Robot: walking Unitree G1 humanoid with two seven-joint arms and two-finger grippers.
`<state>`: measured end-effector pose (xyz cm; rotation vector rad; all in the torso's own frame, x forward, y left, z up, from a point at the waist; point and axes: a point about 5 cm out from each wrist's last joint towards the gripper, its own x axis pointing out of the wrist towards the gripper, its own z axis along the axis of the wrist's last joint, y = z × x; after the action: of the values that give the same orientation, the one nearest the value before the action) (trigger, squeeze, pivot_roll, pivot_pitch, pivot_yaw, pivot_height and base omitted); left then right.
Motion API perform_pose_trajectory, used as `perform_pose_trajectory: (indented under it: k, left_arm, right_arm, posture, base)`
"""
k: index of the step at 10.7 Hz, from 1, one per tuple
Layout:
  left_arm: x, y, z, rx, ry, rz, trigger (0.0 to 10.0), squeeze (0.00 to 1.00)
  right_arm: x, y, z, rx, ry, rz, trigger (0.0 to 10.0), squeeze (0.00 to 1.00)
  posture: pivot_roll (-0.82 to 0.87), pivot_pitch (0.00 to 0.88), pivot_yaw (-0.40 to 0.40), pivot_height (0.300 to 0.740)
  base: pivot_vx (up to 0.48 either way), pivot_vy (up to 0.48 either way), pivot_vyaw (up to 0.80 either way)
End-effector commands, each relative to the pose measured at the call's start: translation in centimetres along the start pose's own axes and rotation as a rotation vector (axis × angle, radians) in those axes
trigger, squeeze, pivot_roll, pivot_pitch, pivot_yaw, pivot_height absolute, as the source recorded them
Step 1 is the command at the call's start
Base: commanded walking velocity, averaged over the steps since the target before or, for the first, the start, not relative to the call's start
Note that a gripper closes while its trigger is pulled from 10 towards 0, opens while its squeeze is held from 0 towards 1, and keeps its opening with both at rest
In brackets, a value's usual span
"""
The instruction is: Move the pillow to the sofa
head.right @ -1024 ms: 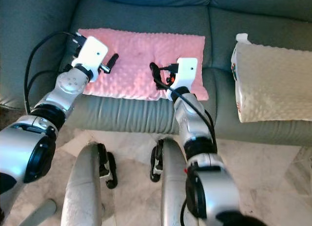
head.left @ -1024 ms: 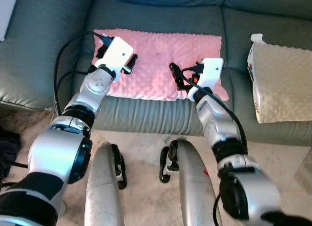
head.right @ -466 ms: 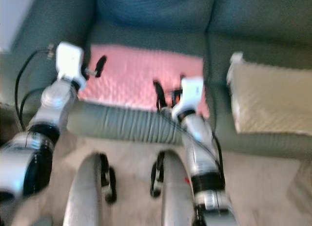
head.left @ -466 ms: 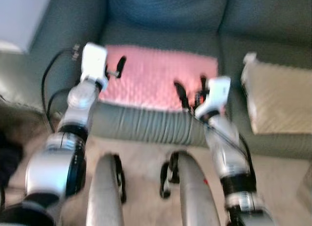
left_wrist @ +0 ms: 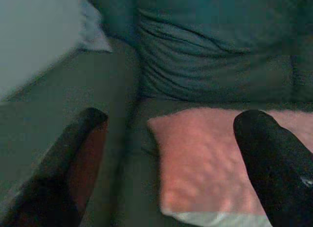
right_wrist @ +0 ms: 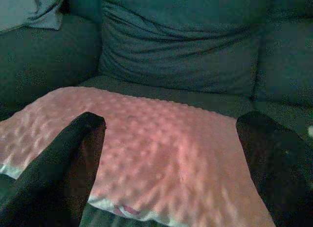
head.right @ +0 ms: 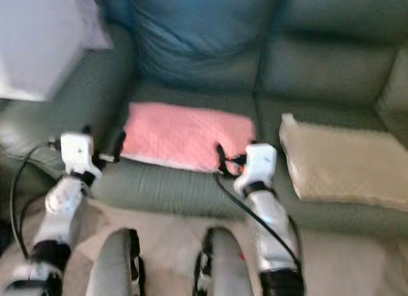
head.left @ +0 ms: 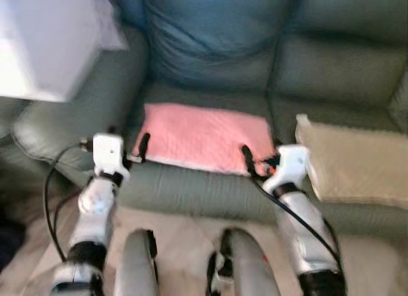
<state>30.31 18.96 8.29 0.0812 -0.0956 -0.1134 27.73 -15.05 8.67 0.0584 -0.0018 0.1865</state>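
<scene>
Pillow placement looks finished: the pink, dimpled cushion is seen lying flat on the seat of the grey-green sofa, its near edge along the front of the seat cushion and its far edge close to the backrest. Nothing is held against it or on top of it. The left gripper is held just off the pillow's left front corner with its two black fingers spread apart and nothing between them; the wide gap is confirmed in the left wrist view, where the pillow is seen beyond the fingertips. The right gripper is held at the pillow's right front edge, likewise spread wide and empty, with the pink surface seen between and beyond its fingers in the right wrist view. Whether a fingertip is touching the fabric cannot be told because of blur. What is left is judged to be only drawing the arms clear. A beige pillow is seen on the neighbouring seat, well apart, and a pale object on the left armrest. No brand, label or writing can be read anywhere.
</scene>
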Motion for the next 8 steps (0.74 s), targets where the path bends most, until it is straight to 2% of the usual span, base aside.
perform_pose_trajectory:
  k: [1, 2, 3, 4, 5, 6, 8]
  left_arm:
    - [-0.3, 0.3, 0.0, 0.002, 0.017, 0.03, 10.0, 0.0]
    - [-0.7, 0.2, -0.8, 0.014, 0.065, 0.035, 10.0, 0.0]
    - [-1.2, -0.5, -1.5, 0.004, 0.108, -0.011, 10.0, 0.0]
    - [-1.4, -0.8, -1.9, 0.016, 0.137, -0.027, 10.0, 0.0]
    - [-1.5, -1.1, -2.0, 0.007, 0.152, -0.029, 10.0, 0.0]
    - [-1.5, -1.3, -2.1, 0.006, 0.157, -0.035, 10.0, 0.0]
    - [-1.3, -1.7, -2.0, -0.001, 0.158, -0.044, 10.0, 0.0]
  right_arm:
    - [0.1, -0.3, 0.3, -0.011, -0.007, -0.01, 10.0, 0.93]
    - [0.4, -0.7, 0.3, 0.043, 0.003, -0.038, 10.0, 0.56]
    - [0.9, -0.8, 0.8, 0.081, -0.012, -0.047, 10.0, 0.18]
    - [1.2, -0.7, 1.1, 0.082, -0.02, -0.036, 10.0, 0.0]
    - [1.4, -0.6, 1.4, 0.065, -0.035, -0.016, 10.0, 0.0]
    - [1.7, -0.7, 1.6, 0.095, -0.04, -0.027, 10.0, 0.0]
    - [2.0, -0.5, 1.9, 0.095, -0.04, -0.024, 10.0, 0.0]
  posture:
    - [0.0, 0.0, -0.082, 0.646]
    - [0.0, 0.0, -0.083, 0.646]
    - [-0.01, 0.0, -0.085, 0.646]
    - [-0.01, 0.0, -0.084, 0.646]
    - [-0.02, 0.0, -0.084, 0.646]
    - [-0.02, 0.0, -0.085, 0.666]
    - [-0.03, 0.0, -0.083, 0.706]
  base:
    - [0.0, 0.0, 0.8]
    - [0.0, 0.0, 0.8]
    - [0.0, 0.0, 0.0]
    - [0.0, 0.0, 0.0]
    - [0.0, 0.0, 0.0]
    - [0.0, 0.0, 0.0]
    - [0.0, 0.0, 0.0]
